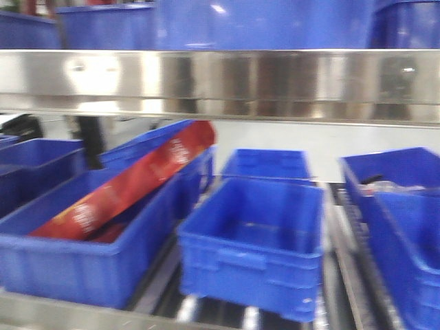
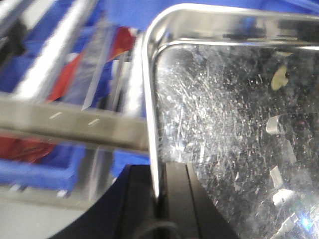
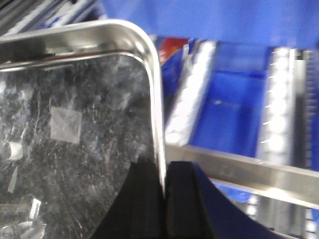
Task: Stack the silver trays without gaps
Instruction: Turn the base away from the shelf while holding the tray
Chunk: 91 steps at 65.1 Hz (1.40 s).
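Left claw (image 2: 158, 199) and right claw (image 3: 163, 196) are each closed on the thin side rim of a shiny shallow stainless-steel tray (image 2: 224, 124), held up above blue plastic crates (image 3: 234, 114). It seems stiff, light and slippery; opposite rims give the best hold, I think.

Front camera wide, wrist cameras near tray (image 2: 224, 124)

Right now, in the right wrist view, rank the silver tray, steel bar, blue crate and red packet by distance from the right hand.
1. Silver tray: rim clamped in the right hand.
2. Steel bar: right, just beyond.
3. Blue crate: behind the bar.
4. Red packet: top centre, farthest.
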Available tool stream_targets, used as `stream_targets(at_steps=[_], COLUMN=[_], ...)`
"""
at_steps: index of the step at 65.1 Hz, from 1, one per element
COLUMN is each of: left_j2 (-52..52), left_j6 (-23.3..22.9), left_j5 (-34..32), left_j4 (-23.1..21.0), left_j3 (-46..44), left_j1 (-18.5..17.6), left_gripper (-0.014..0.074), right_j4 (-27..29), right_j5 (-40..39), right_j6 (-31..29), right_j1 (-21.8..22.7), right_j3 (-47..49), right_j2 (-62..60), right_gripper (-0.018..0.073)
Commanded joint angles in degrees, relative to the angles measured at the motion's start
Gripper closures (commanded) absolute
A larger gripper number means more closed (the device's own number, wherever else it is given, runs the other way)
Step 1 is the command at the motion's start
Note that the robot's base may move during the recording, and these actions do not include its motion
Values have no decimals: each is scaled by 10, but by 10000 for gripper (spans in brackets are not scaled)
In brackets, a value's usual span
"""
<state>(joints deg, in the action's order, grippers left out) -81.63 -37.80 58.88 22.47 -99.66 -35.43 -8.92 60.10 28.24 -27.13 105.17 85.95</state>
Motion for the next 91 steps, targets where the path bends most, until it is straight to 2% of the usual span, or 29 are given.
stream_targets(at_steps=[1,91], left_j2=[7,7], left_j6=[1,1], left_j5=[-16,-16], left_j4=[-6,-2], left_j3=[-7,-7], left_j1=[-3,-3], left_gripper=[612,612], right_j4=[-4,-4], right_j5=[-36,-37], right_j6=[2,2], right_j1=[1,1], right_j3=[6,6], right_j2=[-5,-5], right_gripper=[627,627])
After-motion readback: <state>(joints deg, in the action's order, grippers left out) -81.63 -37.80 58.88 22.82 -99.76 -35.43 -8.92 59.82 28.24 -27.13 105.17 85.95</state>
